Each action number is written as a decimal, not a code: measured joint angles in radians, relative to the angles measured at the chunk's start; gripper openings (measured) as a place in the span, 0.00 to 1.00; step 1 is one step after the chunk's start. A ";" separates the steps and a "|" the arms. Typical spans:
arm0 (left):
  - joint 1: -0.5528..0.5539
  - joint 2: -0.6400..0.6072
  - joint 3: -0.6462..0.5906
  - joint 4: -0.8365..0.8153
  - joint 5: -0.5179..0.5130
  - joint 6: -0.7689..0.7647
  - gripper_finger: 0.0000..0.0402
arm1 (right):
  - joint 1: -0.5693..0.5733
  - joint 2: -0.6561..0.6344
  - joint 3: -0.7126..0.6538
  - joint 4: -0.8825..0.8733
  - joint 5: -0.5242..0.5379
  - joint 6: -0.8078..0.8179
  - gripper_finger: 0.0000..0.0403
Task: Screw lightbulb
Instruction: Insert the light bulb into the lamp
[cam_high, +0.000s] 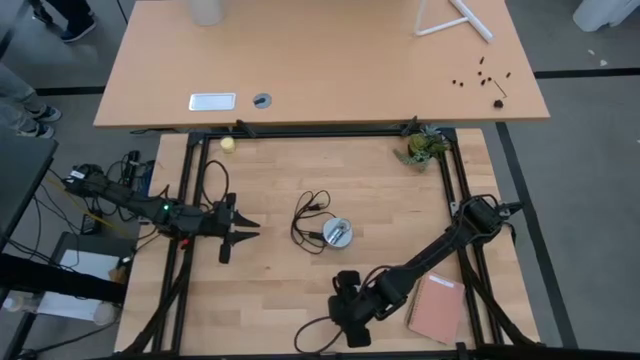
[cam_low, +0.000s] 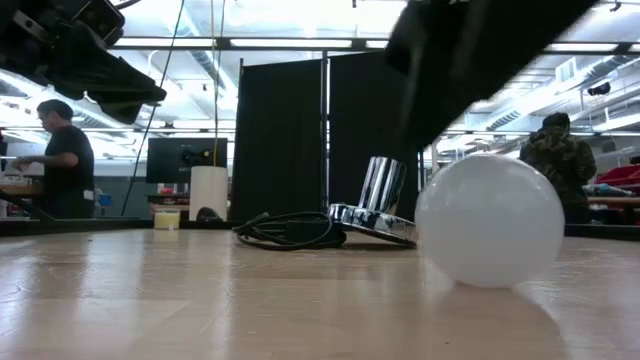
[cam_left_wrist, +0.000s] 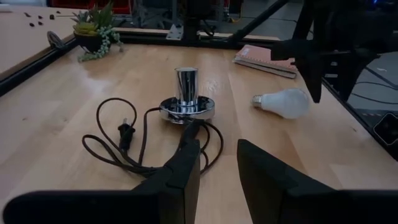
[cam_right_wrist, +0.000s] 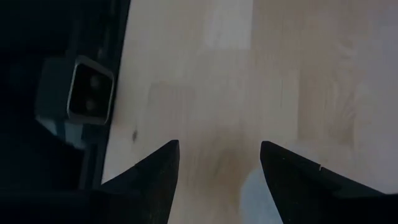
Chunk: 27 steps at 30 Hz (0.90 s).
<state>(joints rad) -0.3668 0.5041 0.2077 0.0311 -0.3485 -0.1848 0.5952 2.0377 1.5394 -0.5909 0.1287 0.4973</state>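
Note:
The white lightbulb lies on its side on the wooden table, its screw base toward the socket; it also shows close up in the low view. The silver socket stands upright at mid-table, with its black cord coiled beside it. My right gripper is open and tilted down just over the bulb, hiding it in the high view; the bulb shows partly between its fingertips. My left gripper waits open at the table's left, pointing toward the socket.
A pinkish notebook lies near the right front corner. A small potted plant and a yellow object sit at the far edge. The black frame rail borders the table. People stand in the room beyond.

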 joint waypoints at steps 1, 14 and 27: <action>0.000 0.000 0.000 -0.001 0.000 0.009 0.28 | 0.002 0.001 0.000 -0.031 0.000 0.011 0.58; 0.000 0.000 0.000 0.000 -0.010 0.027 0.28 | 0.007 -0.010 0.000 -0.431 0.019 0.308 0.55; 0.000 0.000 0.000 -0.001 0.002 0.023 0.28 | 0.096 -0.082 0.000 -0.566 0.164 0.519 0.54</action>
<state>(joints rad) -0.3668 0.5041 0.2077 0.0306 -0.3470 -0.1615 0.6912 1.9554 1.5391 -1.1570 0.2923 1.0161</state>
